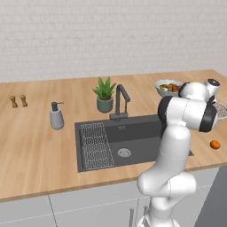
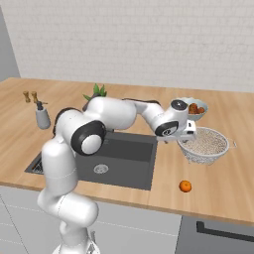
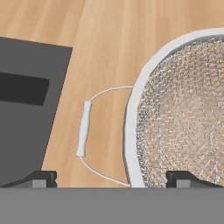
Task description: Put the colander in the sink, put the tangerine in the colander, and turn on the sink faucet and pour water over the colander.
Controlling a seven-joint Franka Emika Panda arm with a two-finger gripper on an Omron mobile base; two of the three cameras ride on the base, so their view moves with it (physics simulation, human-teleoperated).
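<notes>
colander (image 2: 207, 144) on counter, open pincer (image 3: 111, 178) straddling its near rim

Whitewashed brick wall (image 1: 111, 35) behind a long pale wooden counter (image 1: 35, 146), evenly lit, with pale grey cabinet fronts (image 1: 88, 208) below and a darker grey appliance front with a black handle (image 2: 223, 232) at the right.

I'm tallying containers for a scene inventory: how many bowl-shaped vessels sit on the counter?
2. The colander stands on the counter right of the sink. The fruit bowl sits just behind it, nearer the wall. The arm may hide others.
</notes>
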